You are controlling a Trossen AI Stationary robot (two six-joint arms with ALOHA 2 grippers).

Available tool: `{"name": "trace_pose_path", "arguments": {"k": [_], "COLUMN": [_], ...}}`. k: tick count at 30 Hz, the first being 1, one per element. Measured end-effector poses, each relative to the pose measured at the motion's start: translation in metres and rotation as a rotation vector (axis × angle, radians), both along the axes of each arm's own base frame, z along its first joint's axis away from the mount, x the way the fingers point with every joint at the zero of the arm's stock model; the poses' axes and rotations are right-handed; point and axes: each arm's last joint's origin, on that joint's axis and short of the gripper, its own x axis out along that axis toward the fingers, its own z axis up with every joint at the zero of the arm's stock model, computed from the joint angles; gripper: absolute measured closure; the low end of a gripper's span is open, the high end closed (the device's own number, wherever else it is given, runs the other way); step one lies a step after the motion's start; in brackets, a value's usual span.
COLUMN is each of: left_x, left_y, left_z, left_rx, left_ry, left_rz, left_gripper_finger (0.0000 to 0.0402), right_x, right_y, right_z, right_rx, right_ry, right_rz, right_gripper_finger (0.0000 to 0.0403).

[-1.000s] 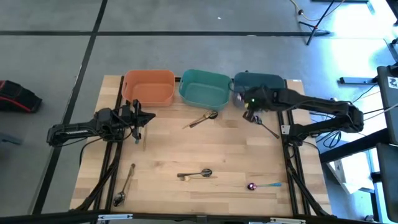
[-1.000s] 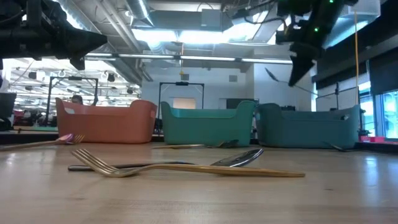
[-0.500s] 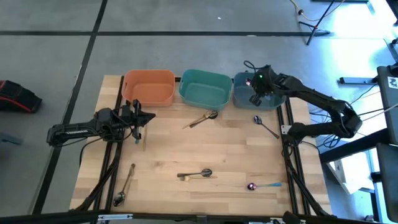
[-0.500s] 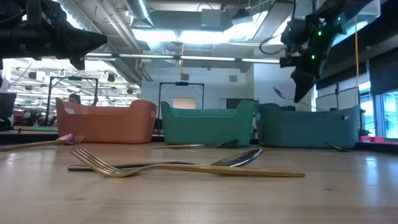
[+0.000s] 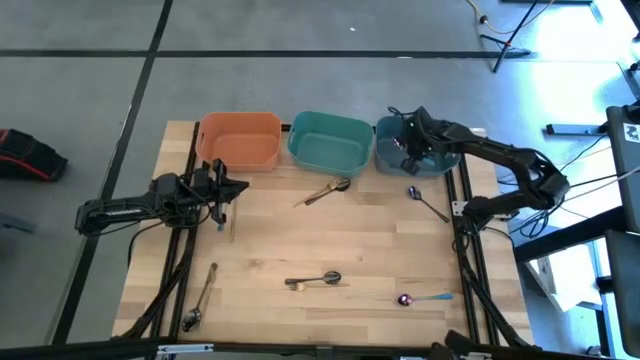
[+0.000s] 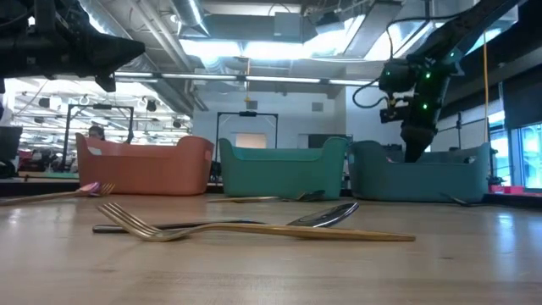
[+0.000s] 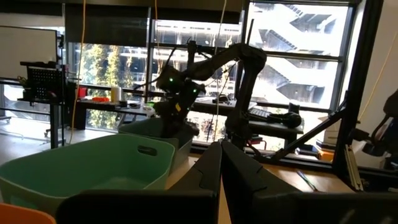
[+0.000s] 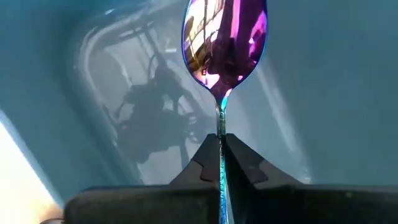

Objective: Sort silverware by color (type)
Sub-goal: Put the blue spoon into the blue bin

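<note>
Purple spoon point(image 8: 225, 43) pinched in right claw point(image 8: 221, 152)

Level view across the wooden tabletop point(image 6: 271, 271). Foreground, centre: a gold fork point(image 6: 254, 227) lying across a dark spoon point(image 6: 313, 217), tines toward 9 o'clock. Far row, from 9 toward 3 o'clock: orange bin point(image 6: 144, 165), teal bin point(image 6: 284, 168), blue-grey bin point(image 6: 421, 171). At 9 o'clock, a gold handle with an iridescent purple tip point(image 6: 95, 188) lies before the orange bin. More cutlery point(image 6: 254, 199) lies before the teal bin. At 2 o'clock, the right arm point(image 6: 412, 93), green lights lit, reaches down into the blue-grey bin, its gripper hidden behind the wall. At 10 o'clock, the left arm point(image 6: 63, 47) hangs above the table.
</note>
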Motion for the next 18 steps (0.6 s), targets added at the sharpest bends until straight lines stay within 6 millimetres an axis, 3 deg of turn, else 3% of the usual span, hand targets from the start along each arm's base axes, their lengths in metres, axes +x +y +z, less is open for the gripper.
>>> {"name": "trace_pose_path", "arguments": {"k": [12,18], "left_x": [0.0,0.0], "left_y": [0.0,0.0], "left_z": [0.0,0.0], "left_rx": [0.002,0.003], "left_ry": [0.001,0.002], "left_rz": [0.0,0.0], "left_gripper_finger": [0.0395,0.0395], "right_x": [0.01,0.01], "right_y": [-0.011,-0.012], "right_z": [-0.03,-0.035], "right_rx": [0.064,0.067], "right_ry": [0.061,0.082], "right_rz": [-0.002,-0.04], "right_gripper_finger": [0.0402,0.0395]}}
